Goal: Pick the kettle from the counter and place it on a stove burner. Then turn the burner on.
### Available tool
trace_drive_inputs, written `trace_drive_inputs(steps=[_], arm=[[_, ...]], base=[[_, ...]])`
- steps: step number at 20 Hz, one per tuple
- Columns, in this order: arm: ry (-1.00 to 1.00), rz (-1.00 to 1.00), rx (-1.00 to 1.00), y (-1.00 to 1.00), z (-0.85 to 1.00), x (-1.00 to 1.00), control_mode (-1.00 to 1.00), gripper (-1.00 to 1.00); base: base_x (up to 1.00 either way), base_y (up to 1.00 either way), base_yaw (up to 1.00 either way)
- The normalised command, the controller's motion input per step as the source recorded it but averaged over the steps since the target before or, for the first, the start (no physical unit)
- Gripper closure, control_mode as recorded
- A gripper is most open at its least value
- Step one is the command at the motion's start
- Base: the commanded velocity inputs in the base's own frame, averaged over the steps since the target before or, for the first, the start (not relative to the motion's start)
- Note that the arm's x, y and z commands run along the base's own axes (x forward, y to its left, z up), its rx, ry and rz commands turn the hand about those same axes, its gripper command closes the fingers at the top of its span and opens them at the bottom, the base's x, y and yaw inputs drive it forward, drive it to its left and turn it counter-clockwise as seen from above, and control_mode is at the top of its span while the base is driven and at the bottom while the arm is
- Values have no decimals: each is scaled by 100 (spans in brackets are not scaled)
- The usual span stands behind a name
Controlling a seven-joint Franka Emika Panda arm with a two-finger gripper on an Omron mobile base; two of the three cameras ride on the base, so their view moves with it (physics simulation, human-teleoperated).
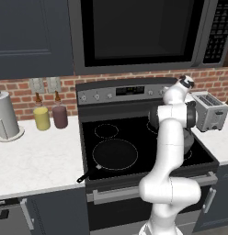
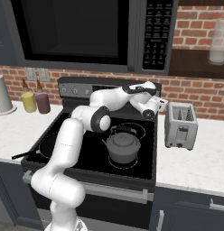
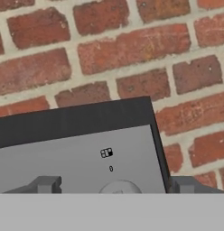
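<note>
Gripper: jaws stand wide apart, empty; two dark fingertips rise at either side of the hand view, bracketing a round grey knob on the stove's control panel. Small marks are printed on the panel above that knob. In the right base view the gripper sits at the right end of the control panel, up against it, just left of the toaster.

Control panel: grey strip with a dark top edge, along the back of the stove; red brick wall behind it.

Kettle: dark grey, arched black handle, upright on the front right stove burner of the black glass cooktop. Lies below and in front of the gripper, well apart from it; the arm's forearm passes above and behind it.

Toaster: silver, two slots, on the counter just right of the stove.

Frying pan handle: black, juts over the stove's front left edge.

Left of the stove, on the counter: yellow bottle, dark maroon bottle, tall pale grey canister on a white base.

Microwave: dark, mounted above the stove.
</note>
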Motion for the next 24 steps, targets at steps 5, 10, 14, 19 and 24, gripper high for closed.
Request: trace_drive_inputs(steps=[5, 10, 14, 19, 24], arm=[[0, 1, -2, -16, -20, 0, -100, -100], [0, 0, -1, -24, -28, -4, -100, -100], [-1, 0, 0, -10, -1, -4, -100, -100], [0, 6, -11, -8, -44, -37, -100, -100], [0, 3, -3, -11, -23, -16, -100, -100]], base=[[0, 0, 0], [0, 0, 0], [0, 0, 0], [0, 0, 0], [0, 0, 0]])
